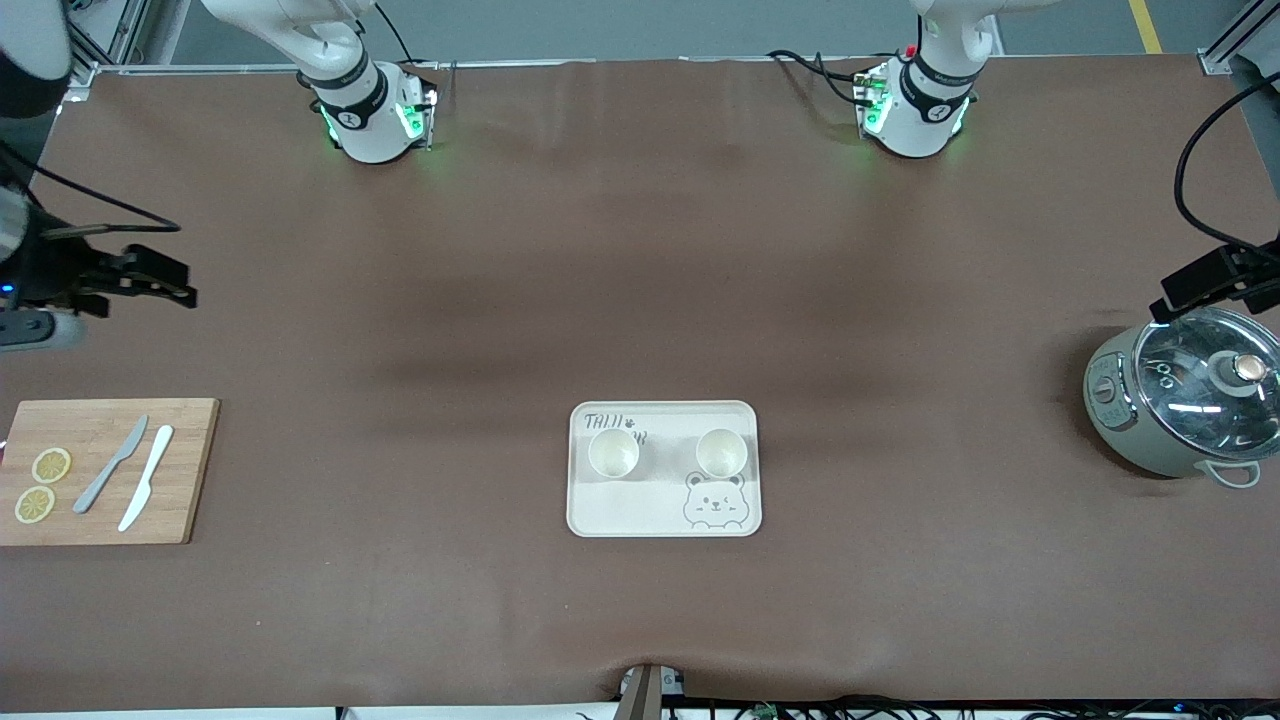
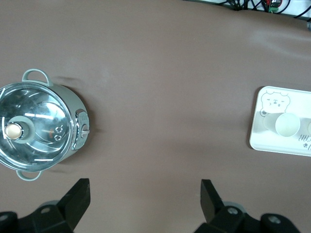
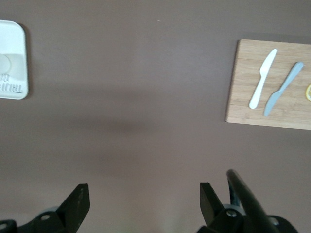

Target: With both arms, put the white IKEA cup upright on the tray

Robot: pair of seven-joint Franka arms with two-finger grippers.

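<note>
Two white cups (image 1: 613,453) (image 1: 721,452) stand upright, mouths up, side by side on the cream bear-face tray (image 1: 664,518) at the bench's middle, so the placing looks done. Both pincers are released and empty, well apart from the tray: the right pincer (image 1: 150,278) hangs over bare bench above the cutting board (image 1: 100,425) at its own end, the left pincer (image 1: 1190,290) over the lidded pot (image 1: 1180,405) at its end. Neither arm is clearly nearer to the cups.

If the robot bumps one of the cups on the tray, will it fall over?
Probably not easily. Each cup stands upright, looks short and wide, so it likely slides before tipping. The tray has a raised rim that may stop it.
</note>
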